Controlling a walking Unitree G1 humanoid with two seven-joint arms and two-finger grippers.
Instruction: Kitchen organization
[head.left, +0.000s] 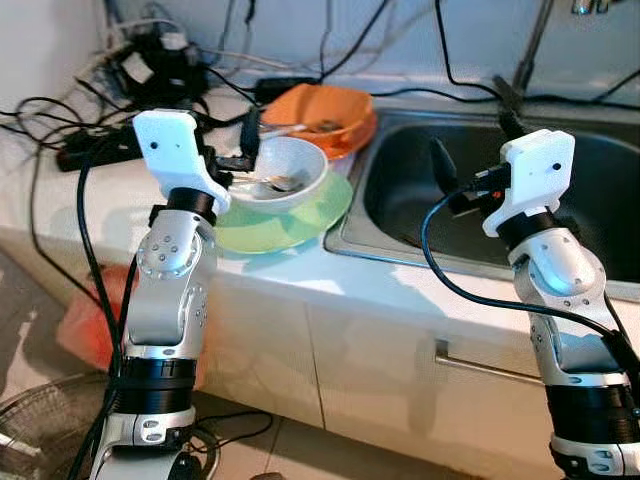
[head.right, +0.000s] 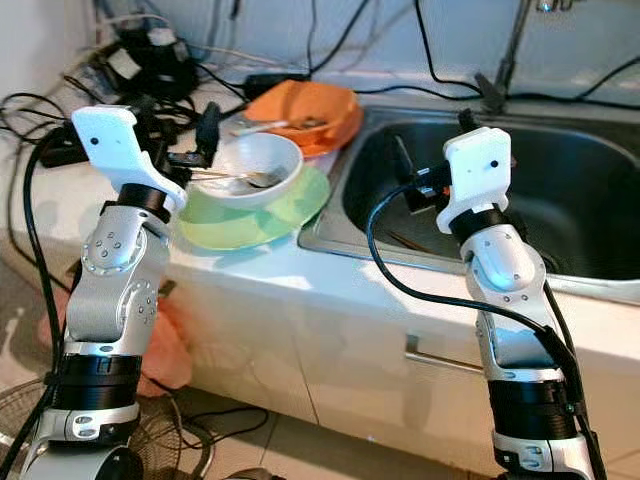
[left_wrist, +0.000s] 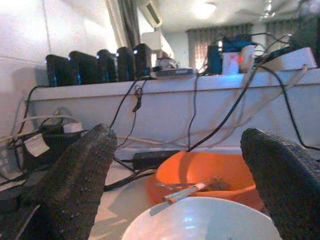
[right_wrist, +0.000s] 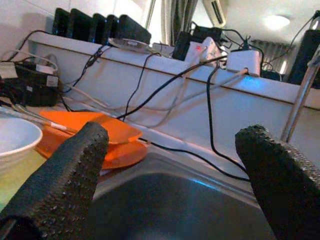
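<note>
Our left hand is wide open and empty, just before the white bowl, which sits on a green plate on the desk. Our right hand is open and empty too, over the sink. We think a careless grip could tip the bowl or knock the spoon inside.

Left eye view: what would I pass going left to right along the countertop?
Tangle of black cables → left gripper → white bowl on a green plate, orange bowl behind → steel sink → right gripper.
</note>
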